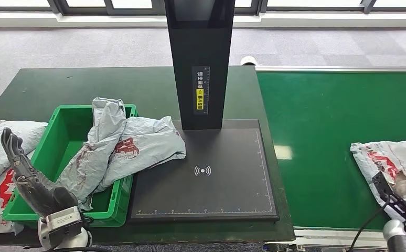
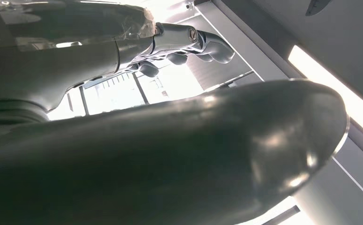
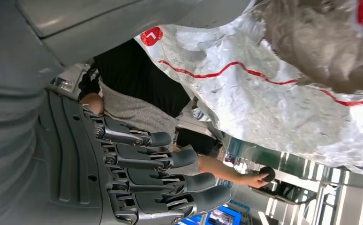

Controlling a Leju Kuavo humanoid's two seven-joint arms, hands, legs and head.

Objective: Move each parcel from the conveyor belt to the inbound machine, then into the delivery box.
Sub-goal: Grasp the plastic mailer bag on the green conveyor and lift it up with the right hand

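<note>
Parcel on belt: grey crumpled parcel [image 1: 392, 165] lies on the green conveyor belt [image 1: 337, 131] at its right edge, partly cut off by the head view; red print faces up.
Long axis: we read it as running roughly along the belt's near edge, leaning a little away from the robot; the cut-off end makes this a judgement.
Right hand: right hand [image 1: 387, 193] sits at the belt's near right corner, dark fingers at the parcel's near-left end. In the right wrist view its fingers [image 3: 170, 159] are straight and apart, with the parcel's white and red skin [image 3: 264, 93] close across from them. We see no closed grip; actual contact we cannot tell.
Left hand: left hand [image 1: 25, 173] is raised over the near-left corner of the green delivery box [image 1: 64, 131], fingers extended, nothing in it; the left wrist view shows its thumb and fingers [image 2: 203, 44] clear of any object.
Nearer arm: the right, by far; the left is well apart, across the inbound machine [image 1: 206, 173].
Direction for the move: the parcel lies just ahead of and to the right of the right hand; the machine's black scan pad lies to its left.
Other parcels: two [image 1: 122, 147] lie in the box, one draped over its right rim onto the pad's left part, the other leaning on the far rim; more [image 1: 1, 152] lie left of the box.
Bystander: a person's arm [image 3: 226, 171] shows beyond the fingers in the right wrist view.
</note>
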